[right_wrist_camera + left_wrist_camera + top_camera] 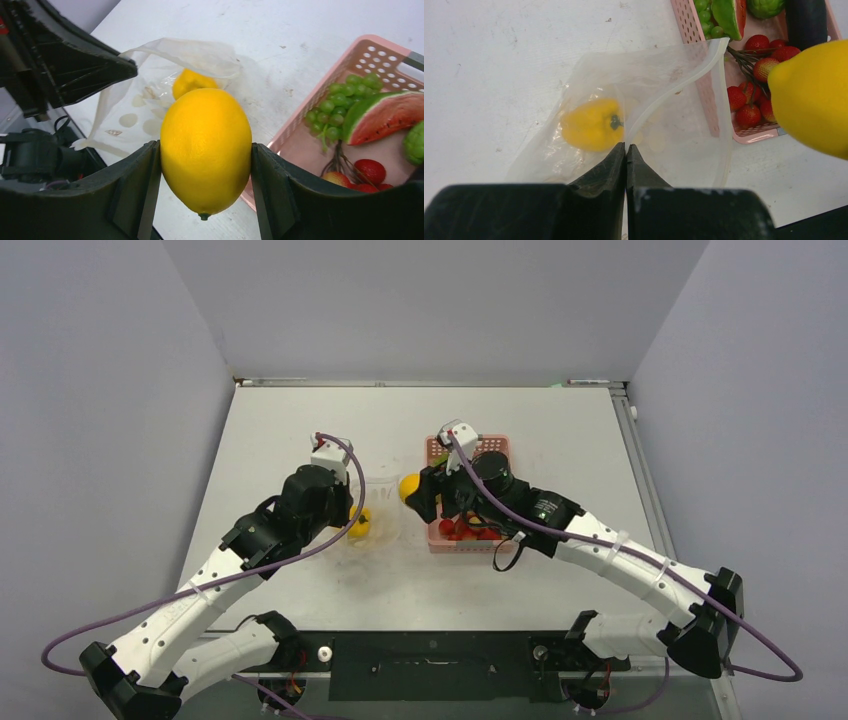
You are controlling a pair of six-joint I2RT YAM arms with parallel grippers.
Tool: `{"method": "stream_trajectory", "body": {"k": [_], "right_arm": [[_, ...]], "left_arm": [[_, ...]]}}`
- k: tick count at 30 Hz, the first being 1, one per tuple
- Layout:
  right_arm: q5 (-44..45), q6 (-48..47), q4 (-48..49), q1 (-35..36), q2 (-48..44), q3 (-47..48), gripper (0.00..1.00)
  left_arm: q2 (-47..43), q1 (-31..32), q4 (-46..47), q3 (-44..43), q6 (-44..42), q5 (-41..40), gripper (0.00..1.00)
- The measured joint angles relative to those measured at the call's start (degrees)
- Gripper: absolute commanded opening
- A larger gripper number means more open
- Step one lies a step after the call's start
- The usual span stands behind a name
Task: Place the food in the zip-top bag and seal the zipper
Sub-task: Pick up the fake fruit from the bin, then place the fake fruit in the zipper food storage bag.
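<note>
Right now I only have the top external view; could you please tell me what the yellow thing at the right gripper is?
Observer: It is a lemon, clamped across its middle in the right gripper.
Operator: Thank you. Is the left gripper holding the bag?
Observer: Yes, the left gripper is shut on the zipper of the zip-top bag, holding one lip up.
Operator: And the yellow blob beneath it?
Observer: That is a yellow bell pepper, already inside the bag.
</note>
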State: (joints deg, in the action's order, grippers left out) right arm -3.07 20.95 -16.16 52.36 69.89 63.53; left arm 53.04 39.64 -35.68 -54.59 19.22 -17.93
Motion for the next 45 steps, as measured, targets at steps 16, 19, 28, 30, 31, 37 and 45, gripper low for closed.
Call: {"method": "stream_trajectory", "body": {"k": [16,19,28,30,31,37,45], "right_arm": [[-6.1,0.59,6.69,5.18,10.91,0.24,0.39],[-6.67,0.7,7.23,5.64,14.21,0.94,0.39],[-9.01,1.9,10.95,6.99,21.27,2.95,0.43],[-9.53,2.27,11.98,6.99,22.4,3.13,0.43],[-9.81,2.49,12.63,6.99,22.91,3.15,0.43],[-11.63,4.02,15.43,6.99,25.51,3.15,0.49],[-13.75,5.88,18.08,7.06,28.22,3.15,0.66]], "left_arm": [[-0.02,0.0,0.0,0.02,0.0,0.02,0.0],[-0.02,0.0,0.0,0.02,0.0,0.07,0.0],[-0.02,0.0,0.0,0.02,0.0,0.28,0.0],[-0.04,-0.02,-0.02,0.02,0.0,0.28,0.0],[-0.04,0.0,0.0,0.02,0.0,0.31,0.0],[-0.11,-0.02,0.0,0.02,-0.02,0.35,0.0],[-0.11,-0.02,-0.02,0.02,-0.07,0.37,0.0]]}}
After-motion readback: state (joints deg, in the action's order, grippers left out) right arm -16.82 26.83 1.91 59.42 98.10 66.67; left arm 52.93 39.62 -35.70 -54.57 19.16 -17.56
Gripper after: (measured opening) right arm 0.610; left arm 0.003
